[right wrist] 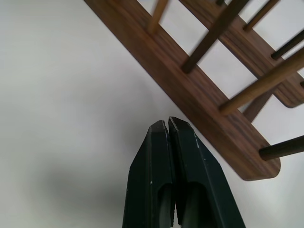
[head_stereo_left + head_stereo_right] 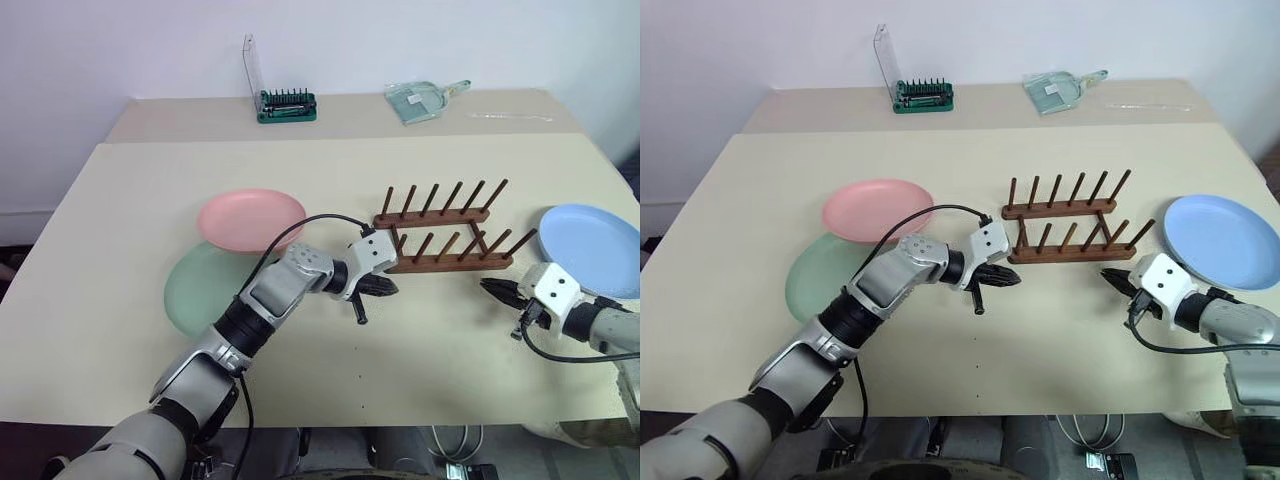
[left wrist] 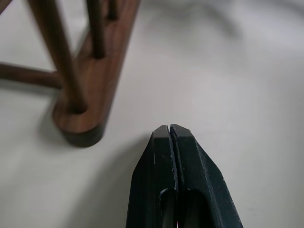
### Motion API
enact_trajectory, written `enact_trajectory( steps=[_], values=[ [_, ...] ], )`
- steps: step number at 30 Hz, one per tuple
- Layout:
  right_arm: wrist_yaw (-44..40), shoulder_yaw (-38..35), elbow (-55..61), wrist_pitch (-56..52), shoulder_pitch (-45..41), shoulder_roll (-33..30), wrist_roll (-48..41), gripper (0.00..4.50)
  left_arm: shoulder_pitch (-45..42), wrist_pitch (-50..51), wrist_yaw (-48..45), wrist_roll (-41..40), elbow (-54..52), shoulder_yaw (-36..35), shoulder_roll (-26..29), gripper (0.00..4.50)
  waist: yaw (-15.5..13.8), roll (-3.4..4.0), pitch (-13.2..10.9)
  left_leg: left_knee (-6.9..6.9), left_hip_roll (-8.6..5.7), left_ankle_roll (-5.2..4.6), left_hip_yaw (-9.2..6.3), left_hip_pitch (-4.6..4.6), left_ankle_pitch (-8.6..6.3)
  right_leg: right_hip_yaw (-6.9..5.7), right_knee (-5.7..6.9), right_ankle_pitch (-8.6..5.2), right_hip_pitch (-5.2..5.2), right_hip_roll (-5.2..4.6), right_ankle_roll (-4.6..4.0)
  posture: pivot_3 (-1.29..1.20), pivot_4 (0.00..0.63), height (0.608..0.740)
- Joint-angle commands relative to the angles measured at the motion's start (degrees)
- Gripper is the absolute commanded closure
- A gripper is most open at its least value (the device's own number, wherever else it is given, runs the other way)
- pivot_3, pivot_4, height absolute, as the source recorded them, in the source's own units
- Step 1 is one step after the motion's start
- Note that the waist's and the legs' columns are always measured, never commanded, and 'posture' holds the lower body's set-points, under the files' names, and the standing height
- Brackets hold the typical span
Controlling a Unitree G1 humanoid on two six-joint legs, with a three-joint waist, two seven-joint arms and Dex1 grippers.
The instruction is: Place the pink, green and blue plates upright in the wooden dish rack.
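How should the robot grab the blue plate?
Probably by its raised rim. The blue plate lies flat on the table, so its edge is the one part fingers can pinch. The near-left rim is closest to the right gripper, which sits shut between the plate and the wooden rack. It would have to open, then come in low from that side.

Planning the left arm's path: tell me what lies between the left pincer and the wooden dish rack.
Bare tabletop only. In the left wrist view, the shut left pincer points just past the wooden dish rack rail's end, with nothing between.
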State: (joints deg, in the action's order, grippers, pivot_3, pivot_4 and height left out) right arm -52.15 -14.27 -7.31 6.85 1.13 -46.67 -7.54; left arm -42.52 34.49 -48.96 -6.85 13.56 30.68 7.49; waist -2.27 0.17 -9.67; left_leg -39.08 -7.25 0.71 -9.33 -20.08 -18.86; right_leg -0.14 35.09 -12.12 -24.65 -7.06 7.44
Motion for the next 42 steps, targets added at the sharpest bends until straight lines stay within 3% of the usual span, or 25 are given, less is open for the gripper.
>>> enact_trajectory(
  steps=[1,14,30,42],
  values=[
    [2.6,2.2,-4.5,4.1,-3.6,0.7,3.0,4.44,-2.8,-3.6,2.8,2.2,3.6,-2.1,-1.7,4.50,0.0,0.01,0.0,0.00,0.00,0.00,0.00,-0.01,0.00,0.00,0.00,0.00,0.00,0.00,0.00,0.00,0.150,0.740],
    [7.8,10.4,-22.3,14.7,-16.4,1.8,10.1,4.44,-8.7,-13.0,6.4,5.9,18.2,-5.8,-6.4,4.50,0.2,0.01,0.0,0.00,0.00,0.02,0.04,0.05,0.01,0.02,0.01,0.02,0.01,0.01,0.01,0.00,0.150,0.740],
    [13.7,16.8,-42.6,24.1,-33.6,5.0,16.0,4.44,-18.9,-24.3,8.6,7.6,39.1,-13.2,-8.1,4.50,1.6,0.00,0.0,0.03,-0.01,0.02,0.04,0.03,0.01,0.03,0.00,0.05,-0.01,0.03,0.03,0.00,0.150,0.740],
    [16.5,18.2,-50.1,27.6,-38.7,6.7,17.6,4.44,-22.0,-28.3,10.3,8.9,46.2,-15.7,-9.3,4.50,1.9,0.01,0.0,0.05,-0.01,0.02,0.04,0.02,0.01,0.04,0.00,0.07,-0.04,0.03,0.04,0.00,0.150,0.740]
  ],
)
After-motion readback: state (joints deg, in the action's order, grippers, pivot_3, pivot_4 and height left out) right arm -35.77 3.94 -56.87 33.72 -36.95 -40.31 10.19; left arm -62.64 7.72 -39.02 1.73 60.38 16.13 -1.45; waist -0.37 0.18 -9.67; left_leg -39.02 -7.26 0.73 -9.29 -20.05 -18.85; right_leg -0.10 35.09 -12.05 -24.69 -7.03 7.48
